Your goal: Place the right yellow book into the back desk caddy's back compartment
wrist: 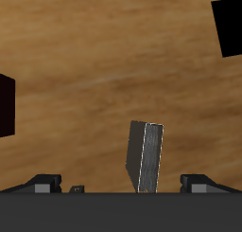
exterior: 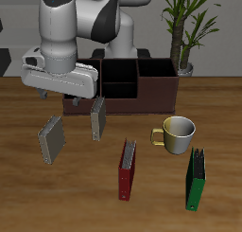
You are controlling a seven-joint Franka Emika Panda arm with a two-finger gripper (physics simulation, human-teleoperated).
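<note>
Tool: open, fingers spread, gripping nothing, above worktop.
Small grey-tan hardback book: upright below tool, near long maroon-brown caddy.

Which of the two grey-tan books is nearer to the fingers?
The grey-tan book standing nearer the table's front edge, under the gripper; the wrist view shows it close by. Its twin stands just before the dark caddy.

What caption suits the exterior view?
Franka gripper hovers above two grey-tan books before the maroon desk caddy.
</note>
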